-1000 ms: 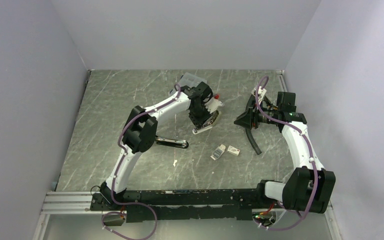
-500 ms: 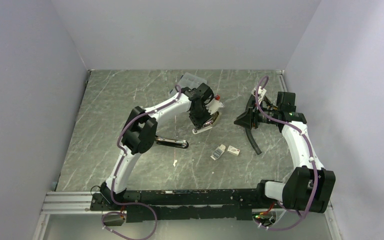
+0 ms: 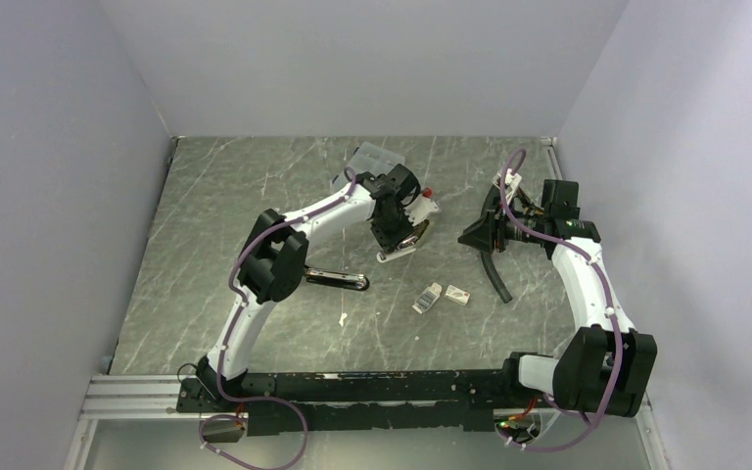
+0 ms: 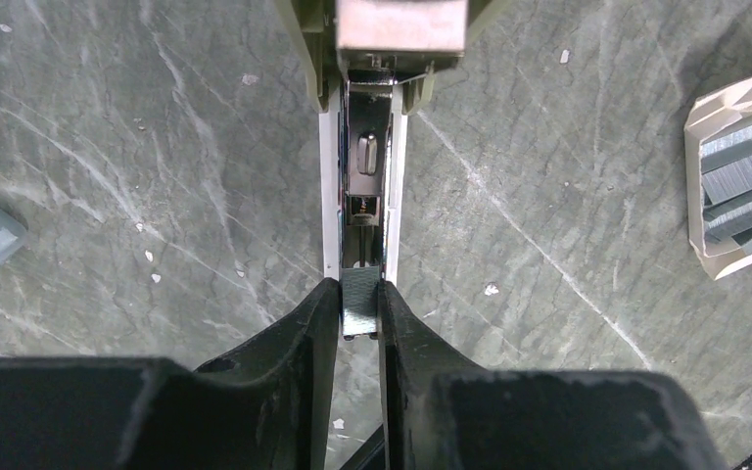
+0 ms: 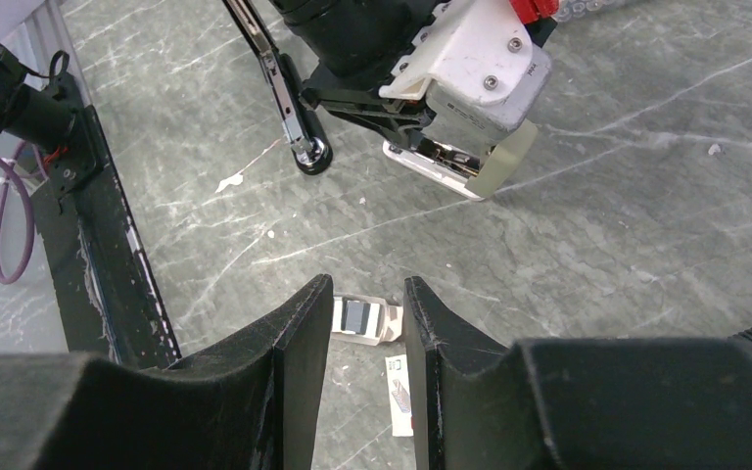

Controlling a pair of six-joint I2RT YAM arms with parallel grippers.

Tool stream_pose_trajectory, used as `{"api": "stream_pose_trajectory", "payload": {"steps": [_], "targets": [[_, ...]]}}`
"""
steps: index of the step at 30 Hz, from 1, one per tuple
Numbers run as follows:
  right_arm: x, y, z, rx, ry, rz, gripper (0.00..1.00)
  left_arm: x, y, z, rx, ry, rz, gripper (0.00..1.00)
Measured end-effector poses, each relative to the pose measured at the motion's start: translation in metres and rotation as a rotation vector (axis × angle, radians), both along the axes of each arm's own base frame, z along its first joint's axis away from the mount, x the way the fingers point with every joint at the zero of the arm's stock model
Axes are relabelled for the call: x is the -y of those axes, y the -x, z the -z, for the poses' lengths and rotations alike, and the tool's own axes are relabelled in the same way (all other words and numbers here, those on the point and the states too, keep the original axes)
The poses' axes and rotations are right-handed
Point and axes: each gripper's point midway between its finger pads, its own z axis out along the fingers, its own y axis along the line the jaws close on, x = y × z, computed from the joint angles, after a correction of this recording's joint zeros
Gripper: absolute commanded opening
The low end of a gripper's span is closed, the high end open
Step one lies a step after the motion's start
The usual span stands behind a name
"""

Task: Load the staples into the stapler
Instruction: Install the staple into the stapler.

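The stapler [image 4: 364, 147] lies open on the table, its chrome channel between white rails facing up; it also shows as the stapler [image 3: 403, 242] [image 5: 441, 164]. My left gripper [image 4: 359, 290] [image 3: 395, 238] is shut on a short dark strip of staples [image 4: 360, 305] at the near end of that channel. More staples lie in the white cardboard tray [image 4: 734, 196] [image 3: 429, 297] [image 5: 357, 318], beside its sleeve [image 3: 457, 295] [image 5: 401, 394]. My right gripper [image 5: 367, 286] [image 3: 477, 235] hangs open and holds nothing, above the tray and sleeve.
A black and chrome bar [image 3: 338, 280] [image 5: 284, 93] lies left of the stapler. The clear compartment case [image 3: 372, 157] stands behind the left wrist. A black hose [image 3: 495, 276] trails below the right gripper. A small white scrap [image 3: 342, 318] lies near the front.
Almost nothing has moved. The left wrist has shifted only slightly over the stapler, and the right arm has stayed still.
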Motion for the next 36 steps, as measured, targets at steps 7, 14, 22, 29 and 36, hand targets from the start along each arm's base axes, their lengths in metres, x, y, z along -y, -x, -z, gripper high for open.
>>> {"api": "stream_pose_trajectory", "payload": {"steps": [7, 14, 22, 29, 36], "targets": [[0.000, 0.000, 0.000, -0.002, -0.001, 0.000, 0.37, 0.000, 0.000, 0.000, 0.012, -0.005, 0.009, 0.25], [0.000, 0.000, 0.001, -0.005, -0.004, -0.002, 0.37, 0.000, 0.000, 0.000, 0.020, -0.010, 0.015, 0.22], [0.000, 0.000, 0.001, -0.009, -0.005, -0.002, 0.37, 0.001, 0.000, 0.000, 0.025, -0.014, 0.020, 0.19], [0.000, 0.000, 0.001, -0.009, -0.005, -0.002, 0.37, 0.000, -0.002, -0.003, 0.042, -0.019, 0.029, 0.19], [0.000, 0.000, 0.001, -0.009, -0.005, -0.002, 0.37, 0.001, -0.003, -0.014, 0.063, -0.004, 0.041, 0.18]]}}
